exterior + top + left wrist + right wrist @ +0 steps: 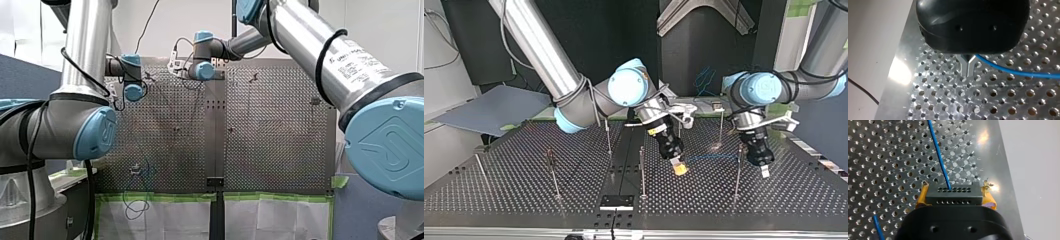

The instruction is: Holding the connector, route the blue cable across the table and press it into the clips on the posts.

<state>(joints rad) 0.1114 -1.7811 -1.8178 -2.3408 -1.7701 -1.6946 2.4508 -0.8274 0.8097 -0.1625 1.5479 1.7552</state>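
Observation:
In the right wrist view a black connector (954, 193) with rows of small holes sits between my right gripper's yellow pads (923, 195), and the gripper (955, 195) is shut on it. The blue cable (938, 155) leaves the connector and runs ahead over the perforated plate. In the top view this cable (711, 157) stretches level from my right gripper (679, 168) to my left gripper (765, 170). My left gripper (967, 68) has its metal fingers shut, and the cable (1013, 72) comes out sideways from between their roots. Both grippers hang just above the plate.
Thin upright posts (642, 172) (737, 175) (553, 172) (608, 135) stand around the plate; one (721, 125) stands behind the cable. Loose cable (136, 202) coils over the plate's near edge in the front view. A dark seam (620, 170) splits the two plates.

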